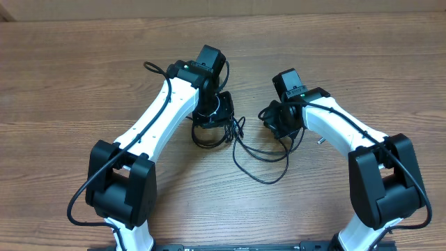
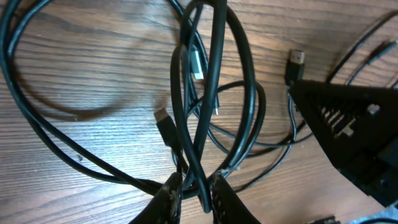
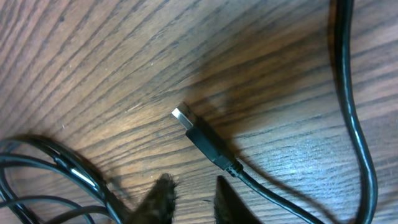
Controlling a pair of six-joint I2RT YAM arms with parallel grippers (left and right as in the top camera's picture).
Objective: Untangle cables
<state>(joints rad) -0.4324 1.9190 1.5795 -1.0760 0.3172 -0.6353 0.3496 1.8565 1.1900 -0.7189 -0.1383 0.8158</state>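
The worktop (image 1: 70,56) is brown wood with darker streaked grain; the cables (image 2: 213,74) lying at its centre are black, with pale glints along them. One black plug (image 3: 208,144) carries a silver tip at its ten o'clock end; the arms (image 1: 157,115) are white with black joints and black bases toward six o'clock.

No text, label, brand, number or sign can be read in any of the three views. The cables (image 2: 214,74), the USB plug (image 3: 205,140) and the wooden counter (image 1: 70,70) show no legible lettering.
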